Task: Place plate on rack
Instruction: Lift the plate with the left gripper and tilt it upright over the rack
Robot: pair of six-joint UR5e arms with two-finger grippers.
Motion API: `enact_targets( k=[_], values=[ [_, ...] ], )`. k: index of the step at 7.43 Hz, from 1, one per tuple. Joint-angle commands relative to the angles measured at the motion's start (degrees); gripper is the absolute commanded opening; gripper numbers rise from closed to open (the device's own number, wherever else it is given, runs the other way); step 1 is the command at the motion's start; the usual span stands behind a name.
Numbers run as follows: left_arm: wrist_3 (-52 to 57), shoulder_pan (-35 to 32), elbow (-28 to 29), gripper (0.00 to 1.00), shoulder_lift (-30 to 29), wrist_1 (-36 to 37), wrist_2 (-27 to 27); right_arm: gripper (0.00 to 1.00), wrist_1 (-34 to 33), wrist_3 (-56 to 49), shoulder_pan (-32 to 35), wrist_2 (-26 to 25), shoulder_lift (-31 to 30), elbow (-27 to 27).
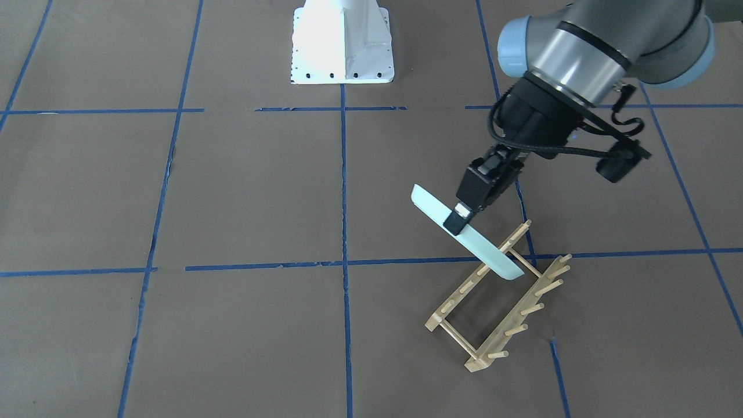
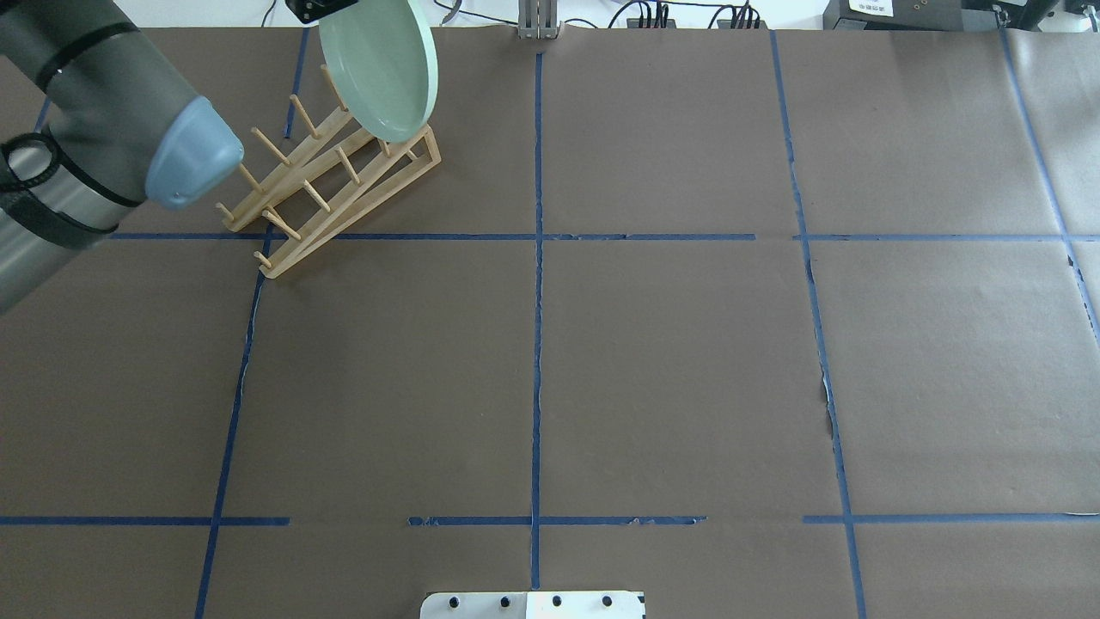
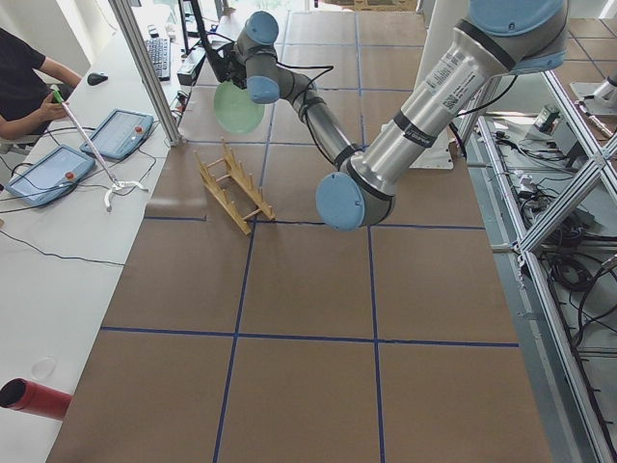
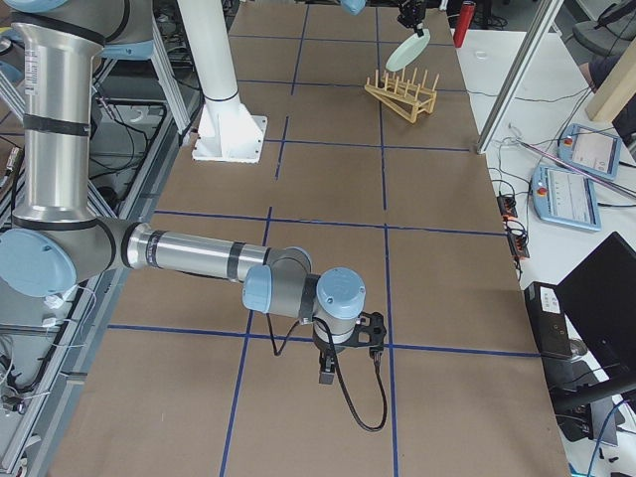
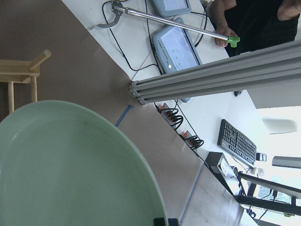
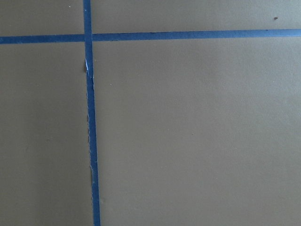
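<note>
My left gripper [image 1: 457,223] is shut on the rim of the pale mint-green plate [image 1: 432,210]. It holds the plate on edge and tilted, over one end of the small wooden rack [image 1: 499,307]. The plate's lower edge is above the end pegs; it does not touch them. The plate [image 2: 382,69] and the rack [image 2: 335,172] also show in the overhead view, at the far left. The plate [image 5: 70,169] fills the lower left of the left wrist view. My right gripper [image 4: 326,373] shows only in the exterior right view, low over bare paper; I cannot tell if it is open or shut.
Brown paper with a blue tape grid [image 2: 537,258] covers the table. The white robot base [image 1: 342,46] stands mid-table at the robot's side. An aluminium post [image 3: 145,68] and an operator's desk with tablets [image 3: 58,174] lie just beyond the rack.
</note>
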Motion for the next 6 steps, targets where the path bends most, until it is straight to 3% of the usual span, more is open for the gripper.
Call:
enact_targets(
  k=[1,3,6],
  values=[
    [-1.44,-2.53,6.26,0.00,3.97,-23.06,-2.15,1.00,0.00,0.00,0.00,0.00,0.00,0.03],
    [-1.11,-0.61,10.29,0.00,4.43,-33.92,10.64,1.00,0.00,0.00,0.00,0.00,0.00,0.03],
    [-0.84,2.73,12.08,0.00,5.22,-35.56,13.41,1.00,0.00,0.00,0.00,0.00,0.00,-0.06]
  ],
)
